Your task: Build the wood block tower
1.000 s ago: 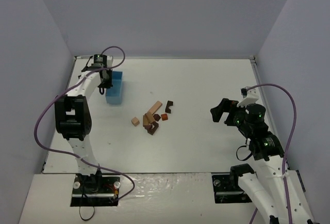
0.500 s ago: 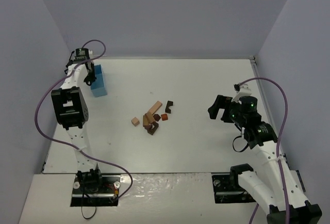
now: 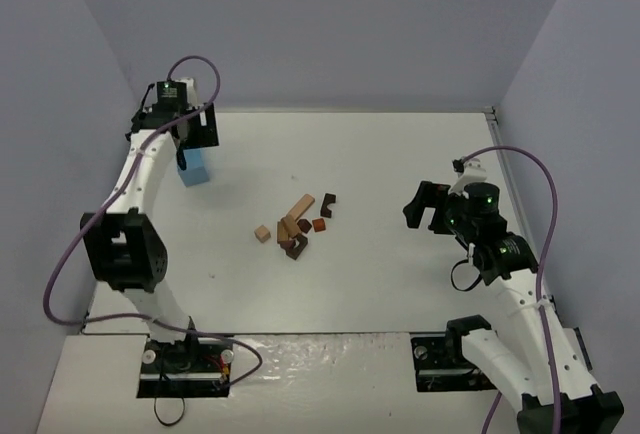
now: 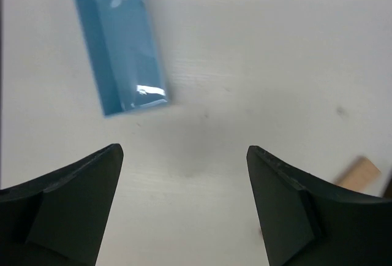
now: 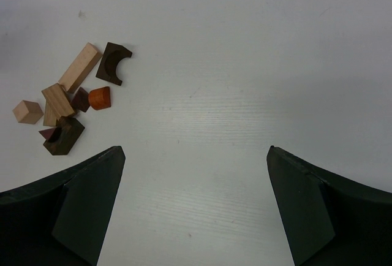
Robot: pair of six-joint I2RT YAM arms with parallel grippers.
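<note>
blocks loose at frame centre, nothing stacked yet

the blocks lie in a small pile mid-tabletop, touching or just beside one another. the left hand is at the upper left of the top view, near the box, its fingers apart with nothing between them. the pile lies to its lower right, and its wrist view catches a tan piece and part of a dark one at the right edge. the right hand is at middle right, spread wide and empty, with the pile straight to its left. its wrist view holds the whole pile at upper left, where the long bar runs from lower left to upper right. neither hand is clearly nearer. i judge the right one better placed for a first pick.
</note>
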